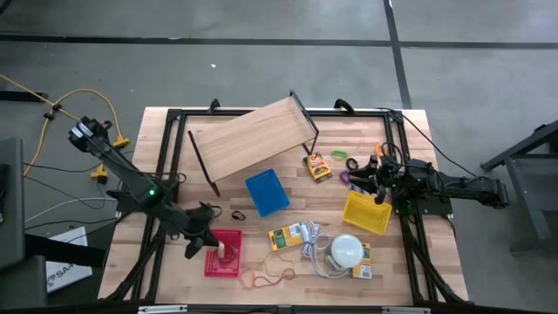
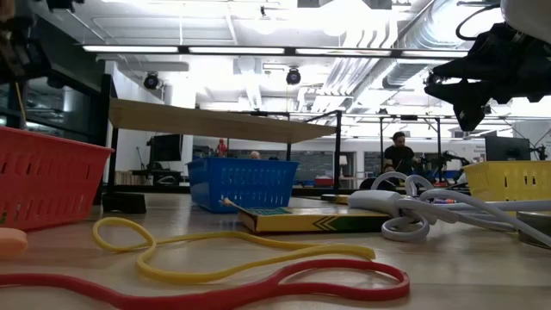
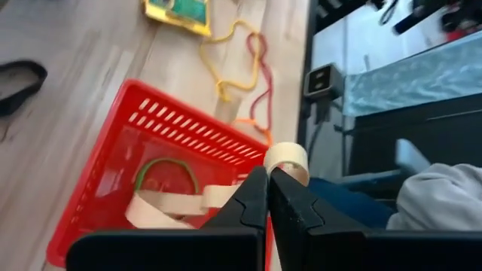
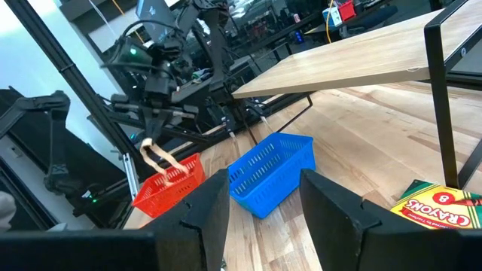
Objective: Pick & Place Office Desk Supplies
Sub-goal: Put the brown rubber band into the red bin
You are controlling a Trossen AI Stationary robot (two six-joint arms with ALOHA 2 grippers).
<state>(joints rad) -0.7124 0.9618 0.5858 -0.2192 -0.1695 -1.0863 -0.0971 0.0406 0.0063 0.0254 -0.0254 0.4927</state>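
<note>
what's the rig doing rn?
Sorting desk supplies into baskets. The left gripper is shut on a wide tan rubber band, holding it over the red basket, which already has a green band in it. The right gripper is open and empty, hovering by the yellow basket. Yellow and red bands, crayon boxes and a blue basket remain on the table.

Readable text: "CRAYONS" w/ a number "8" printed on the yellow-green crayon box point(image 4: 443, 205) in right wrist view. White carton point(image 1: 65, 262) off the desk's left edge carried partial letters "SA" in high view. Other packet print too small to read.
</note>
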